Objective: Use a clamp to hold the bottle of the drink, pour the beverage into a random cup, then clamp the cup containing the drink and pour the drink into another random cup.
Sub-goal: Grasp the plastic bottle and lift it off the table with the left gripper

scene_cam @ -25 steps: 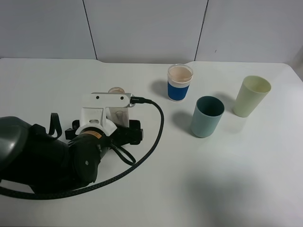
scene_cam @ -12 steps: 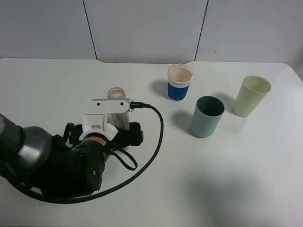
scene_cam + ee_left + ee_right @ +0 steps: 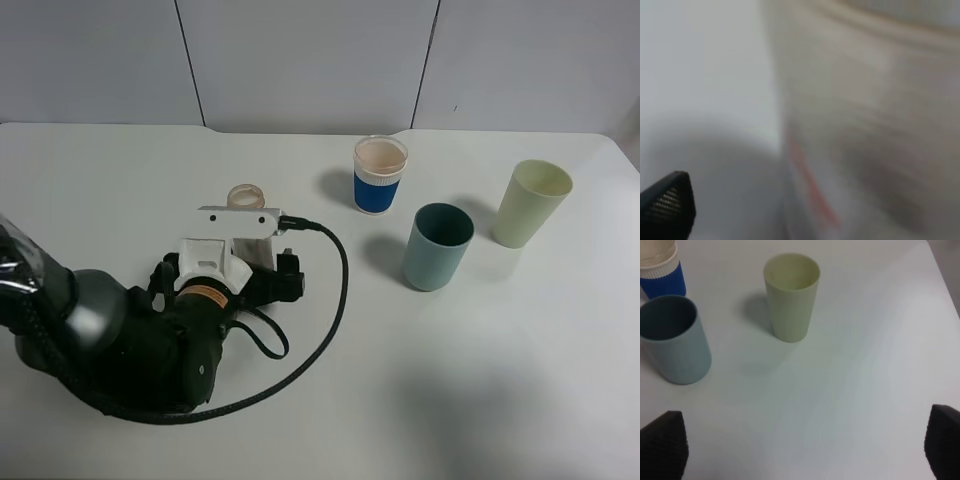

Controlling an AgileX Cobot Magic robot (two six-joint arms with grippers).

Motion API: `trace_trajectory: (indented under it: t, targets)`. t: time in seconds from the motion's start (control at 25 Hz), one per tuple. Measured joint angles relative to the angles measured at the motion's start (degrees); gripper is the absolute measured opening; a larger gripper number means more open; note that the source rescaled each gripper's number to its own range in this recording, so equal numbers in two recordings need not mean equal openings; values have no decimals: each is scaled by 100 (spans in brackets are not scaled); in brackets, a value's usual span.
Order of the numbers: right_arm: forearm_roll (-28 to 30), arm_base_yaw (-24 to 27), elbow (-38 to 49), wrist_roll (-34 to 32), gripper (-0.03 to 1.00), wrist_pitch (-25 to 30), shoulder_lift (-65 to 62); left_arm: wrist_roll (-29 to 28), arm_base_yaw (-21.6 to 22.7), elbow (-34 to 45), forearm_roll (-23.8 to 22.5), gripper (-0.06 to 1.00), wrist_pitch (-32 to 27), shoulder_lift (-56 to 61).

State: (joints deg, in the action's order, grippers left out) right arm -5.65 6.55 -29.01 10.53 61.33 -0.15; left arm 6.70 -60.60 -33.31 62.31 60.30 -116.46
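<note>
Only the round neck of the clear bottle [image 3: 245,196] shows in the high view, just beyond my left wrist's white camera mount [image 3: 236,216], which hides the fingers. The left wrist view is filled by the blurred bottle [image 3: 870,125] with a pink streak; one dark fingertip [image 3: 667,205] stands apart from its side, so the left gripper looks open. I cannot make out the drink. The teal cup [image 3: 437,247] [image 3: 675,340] stands empty, and behind it is the blue-banded cup [image 3: 380,175] [image 3: 660,270]. My right gripper [image 3: 800,450] hangs open above bare table, short of the cups.
A pale yellow-green cup [image 3: 531,204] [image 3: 791,297] stands right of the teal one. My left arm's dark body and black cable [image 3: 330,300] take up the table's left front. The white table [image 3: 500,380] ends at a grey wall behind.
My left wrist has drawn slightly toward the table's front, uncovering the bottle's neck, and the arm's body has shifted. The cups have not moved.
</note>
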Motion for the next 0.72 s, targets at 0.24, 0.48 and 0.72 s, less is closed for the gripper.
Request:
trace_trajectory:
  t: [0.24, 0.48, 0.72]
  targets:
    - [0, 0, 0, 0, 81, 0, 0, -670, 192, 0, -190, 100, -6, -10]
    - [0, 0, 0, 0, 81, 0, 0, -735, 210, 0, -303, 97, 0, -211]
    - [0, 0, 0, 0, 81, 0, 0, -734, 210, 0, -416, 11, 67, -211]
